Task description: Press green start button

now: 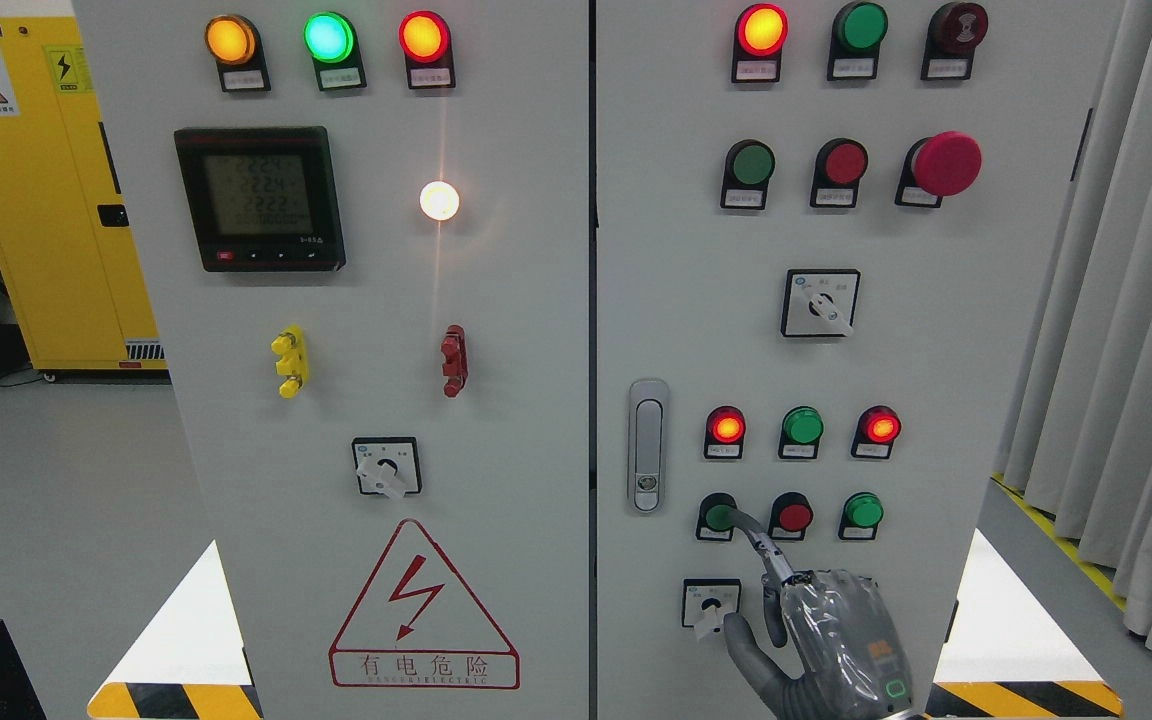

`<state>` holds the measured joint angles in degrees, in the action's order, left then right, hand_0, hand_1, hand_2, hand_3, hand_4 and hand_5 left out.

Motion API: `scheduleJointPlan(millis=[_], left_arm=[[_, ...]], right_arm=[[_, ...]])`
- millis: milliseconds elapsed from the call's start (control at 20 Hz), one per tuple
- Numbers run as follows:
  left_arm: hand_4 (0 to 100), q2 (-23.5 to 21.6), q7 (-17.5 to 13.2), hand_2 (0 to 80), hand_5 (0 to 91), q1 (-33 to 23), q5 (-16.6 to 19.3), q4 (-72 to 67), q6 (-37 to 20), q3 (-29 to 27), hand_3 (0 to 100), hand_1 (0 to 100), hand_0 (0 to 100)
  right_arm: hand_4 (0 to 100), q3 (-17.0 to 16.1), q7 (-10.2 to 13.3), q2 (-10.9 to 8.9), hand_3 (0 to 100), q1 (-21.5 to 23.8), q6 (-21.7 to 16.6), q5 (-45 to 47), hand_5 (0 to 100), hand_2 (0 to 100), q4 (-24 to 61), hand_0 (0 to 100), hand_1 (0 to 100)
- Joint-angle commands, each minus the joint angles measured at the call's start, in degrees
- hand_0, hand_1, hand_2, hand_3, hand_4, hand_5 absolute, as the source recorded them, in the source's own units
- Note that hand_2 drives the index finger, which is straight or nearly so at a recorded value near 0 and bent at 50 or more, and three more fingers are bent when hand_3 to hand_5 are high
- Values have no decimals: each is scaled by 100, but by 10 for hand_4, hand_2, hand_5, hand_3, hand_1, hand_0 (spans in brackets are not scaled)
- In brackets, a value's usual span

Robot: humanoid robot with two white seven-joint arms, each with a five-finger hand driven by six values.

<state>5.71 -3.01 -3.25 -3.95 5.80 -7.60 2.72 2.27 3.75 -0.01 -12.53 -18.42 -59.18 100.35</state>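
My right hand (816,640) comes up from the bottom edge in front of the right cabinet door. Its index finger (751,530) is stretched out and its tip touches the green button (719,517) at the left of the lowest button row. The other fingers are curled in and the thumb points left near the small rotary switch (711,604). A red button (794,517) and another green button (864,511) sit to the right in the same row. The hand holds nothing. My left arm is out of view.
Above that row are red, green and red lamps (801,427). A door handle (647,445) sits left of the buttons. Higher up are a selector switch (821,303) and a red mushroom stop button (946,163). A grey curtain (1126,300) hangs at the right.
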Motion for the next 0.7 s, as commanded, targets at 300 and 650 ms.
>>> scheduleJointPlan(millis=[300, 650], left_arm=[[0, 0, 3, 0, 0, 0, 0, 0, -5, 0, 0, 556, 120], [0, 0, 3, 0, 0, 0, 0, 0, -5, 0, 0, 556, 120]], right_arm=[[919, 687, 109, 106, 894, 602, -302, 2722, 877, 51, 477, 619, 791], [123, 696, -268, 124, 104, 944, 215, 5211, 129, 0, 933, 463, 525]])
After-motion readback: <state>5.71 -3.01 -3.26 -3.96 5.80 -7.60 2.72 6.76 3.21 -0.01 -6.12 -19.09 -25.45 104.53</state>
